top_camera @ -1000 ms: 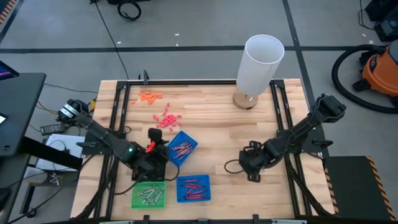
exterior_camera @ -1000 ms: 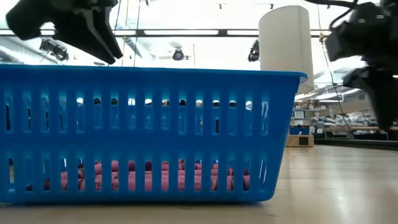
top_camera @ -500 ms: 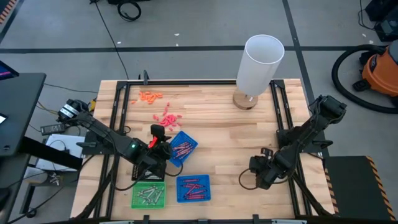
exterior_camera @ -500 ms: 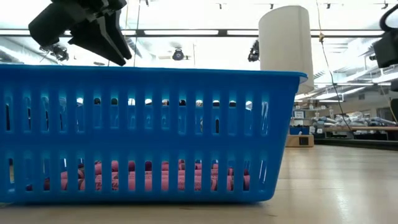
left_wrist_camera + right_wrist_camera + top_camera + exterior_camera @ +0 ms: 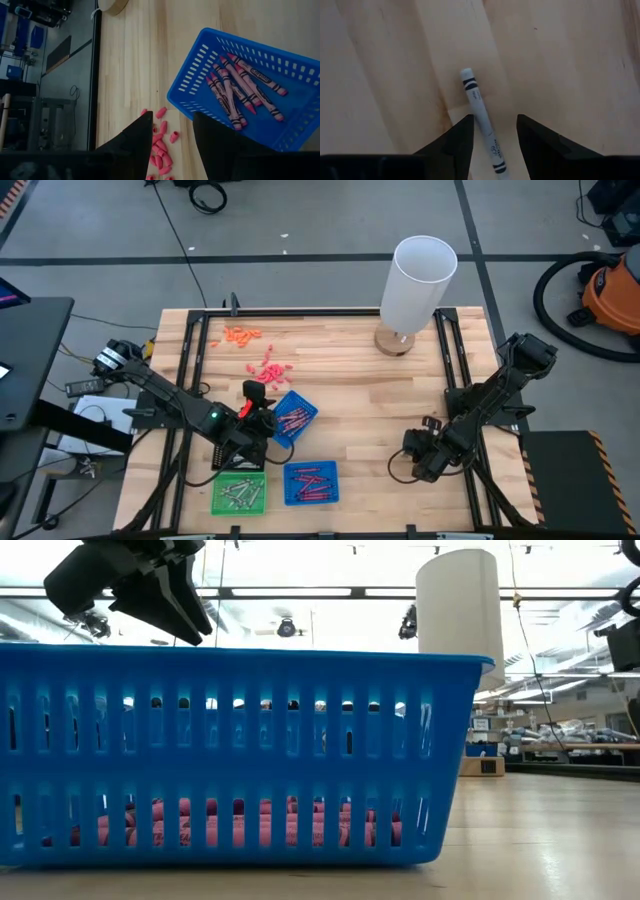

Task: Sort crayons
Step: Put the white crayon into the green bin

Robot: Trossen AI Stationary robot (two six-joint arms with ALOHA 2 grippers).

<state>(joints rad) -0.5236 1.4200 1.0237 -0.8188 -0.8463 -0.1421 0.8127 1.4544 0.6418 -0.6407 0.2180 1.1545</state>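
Right hand (image 5: 492, 145) hangs low over the surface (image 5: 360, 390), fingers apart, with a white crayon (image 5: 482, 119) lying flat between them, not gripped. Left hand (image 5: 172, 135) sits above the tilted blue tray (image 5: 295, 125), fingers apart and holding nothing. Red crayons (image 5: 235, 90) lie in that tray. More red ones fill a second blue tray (image 5: 311, 483), and grey ones (image 5: 238, 493) lie in the green tray (image 5: 218, 502) beside it. Pink bits (image 5: 268, 370) are scattered near the left hand.

We see bare desk (image 5: 360, 405) across the middle, open for passage. At eleven o'clock pink bits (image 5: 266, 370) lie scattered; at one o'clock a tall white cylinder (image 5: 418, 285) blocks; three baskets (image 5: 292, 417) crowd seven o'clock.
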